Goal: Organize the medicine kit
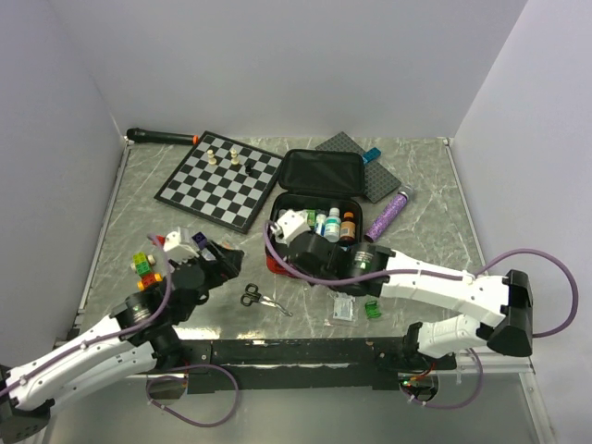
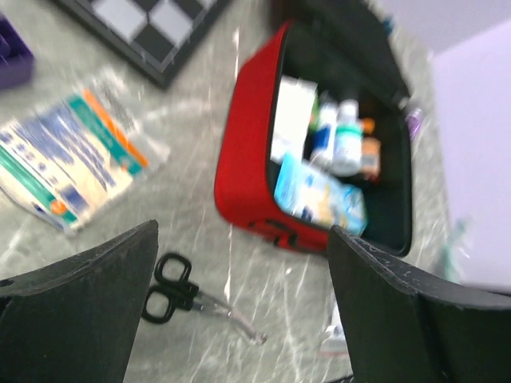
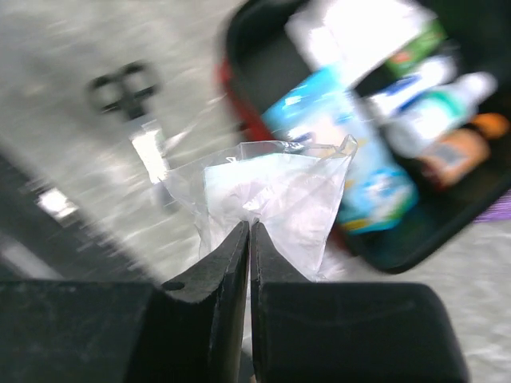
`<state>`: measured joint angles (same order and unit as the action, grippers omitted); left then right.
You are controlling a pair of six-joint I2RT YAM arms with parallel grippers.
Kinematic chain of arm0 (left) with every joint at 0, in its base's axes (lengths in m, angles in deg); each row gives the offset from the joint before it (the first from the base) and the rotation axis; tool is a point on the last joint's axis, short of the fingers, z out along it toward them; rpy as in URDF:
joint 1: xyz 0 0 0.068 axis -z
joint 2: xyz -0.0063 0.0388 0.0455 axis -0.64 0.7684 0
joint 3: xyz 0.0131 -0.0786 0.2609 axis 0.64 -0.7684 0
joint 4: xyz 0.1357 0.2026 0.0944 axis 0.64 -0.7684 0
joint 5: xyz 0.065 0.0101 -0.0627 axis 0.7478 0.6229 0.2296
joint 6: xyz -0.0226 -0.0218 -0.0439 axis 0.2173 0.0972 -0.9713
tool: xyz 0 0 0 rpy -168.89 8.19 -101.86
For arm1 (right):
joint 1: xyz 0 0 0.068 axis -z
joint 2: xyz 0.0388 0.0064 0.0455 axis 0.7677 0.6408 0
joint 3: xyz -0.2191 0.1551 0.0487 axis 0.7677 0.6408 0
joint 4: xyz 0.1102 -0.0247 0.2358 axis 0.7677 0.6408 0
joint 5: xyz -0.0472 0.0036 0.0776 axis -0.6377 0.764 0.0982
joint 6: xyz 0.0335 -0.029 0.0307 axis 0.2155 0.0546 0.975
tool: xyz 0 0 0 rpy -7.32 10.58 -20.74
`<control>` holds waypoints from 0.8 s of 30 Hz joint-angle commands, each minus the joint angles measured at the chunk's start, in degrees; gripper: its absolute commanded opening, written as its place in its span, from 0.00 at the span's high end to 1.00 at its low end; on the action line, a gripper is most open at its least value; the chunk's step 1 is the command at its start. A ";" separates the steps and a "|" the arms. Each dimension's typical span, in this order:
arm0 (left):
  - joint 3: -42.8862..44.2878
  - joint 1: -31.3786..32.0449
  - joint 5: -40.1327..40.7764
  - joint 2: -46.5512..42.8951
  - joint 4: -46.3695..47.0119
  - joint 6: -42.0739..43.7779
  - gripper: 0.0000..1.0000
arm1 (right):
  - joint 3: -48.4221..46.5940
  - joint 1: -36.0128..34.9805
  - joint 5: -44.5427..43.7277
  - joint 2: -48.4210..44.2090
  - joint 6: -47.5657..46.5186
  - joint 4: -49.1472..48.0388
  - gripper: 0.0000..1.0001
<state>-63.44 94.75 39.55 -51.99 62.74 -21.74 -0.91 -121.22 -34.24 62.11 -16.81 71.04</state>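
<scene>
Fingers of the left gripper [image 2: 242, 247] stand wide apart, empty, near the scissors [image 2: 172, 287]. Right of the chessboard [image 1: 220, 180] the red medicine kit [image 2: 247, 144] lies open on the table [image 1: 425, 231]. By its near wall the right gripper [image 3: 249, 227] pinches a clear packet [image 3: 275, 187] by one thin edge; it could slip loose or snag the wall. Labels are too blurred to read.

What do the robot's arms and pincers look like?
The left arm and the right arm are white tubes with chunky black joints. A thin purple cable loops along each one. The left pincer and the right pincer each have two flat black fingers.
</scene>
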 commanded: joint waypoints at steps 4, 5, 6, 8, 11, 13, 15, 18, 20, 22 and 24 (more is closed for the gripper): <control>5.02 0.15 9.40 -5.15 -6.80 3.03 0.09 | -1.60 5.85 -6.68 4.17 -17.87 -12.11 0.91; 5.11 0.15 10.02 -5.41 -7.24 3.12 0.09 | -1.25 6.11 -6.85 4.52 -19.72 -14.22 0.91; 5.03 0.15 10.20 -5.85 -7.51 3.12 0.09 | -1.33 6.90 -6.59 5.48 -21.39 -15.81 0.91; 4.59 0.15 10.38 -6.64 -7.43 2.69 0.09 | -2.73 8.74 -6.07 8.29 -23.33 -16.96 0.91; 3.89 0.15 9.93 -7.35 -7.51 1.81 0.09 | -4.23 11.03 -5.98 12.51 -27.11 -19.16 0.92; 3.62 0.15 9.76 -7.61 -8.03 1.37 0.09 | -4.15 11.65 -5.54 14.27 -30.53 -22.14 0.92; 3.62 0.15 10.02 -7.88 -8.82 0.58 0.09 | -3.97 11.92 -5.36 15.94 -33.70 -25.22 0.92; 3.45 0.15 10.20 -8.58 -9.88 -0.30 0.09 | -2.75 12.27 -4.39 18.06 -39.14 -28.38 0.92; 3.01 0.15 10.02 -9.45 -9.97 -0.83 0.09 | -1.43 12.27 -4.04 19.46 -43.10 -30.85 0.92; 2.22 0.15 10.02 -10.51 -10.15 -1.18 0.08 | -0.81 12.62 -2.73 20.87 -45.66 -31.47 0.91; 1.08 0.15 9.41 -11.56 -9.71 -2.06 0.08 | -0.81 13.15 -1.15 22.45 -45.58 -30.68 0.90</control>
<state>-60.55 94.75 48.53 -61.54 53.17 -21.87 -2.17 -108.82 -37.62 82.32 -56.59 43.88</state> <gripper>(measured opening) 0.915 0.096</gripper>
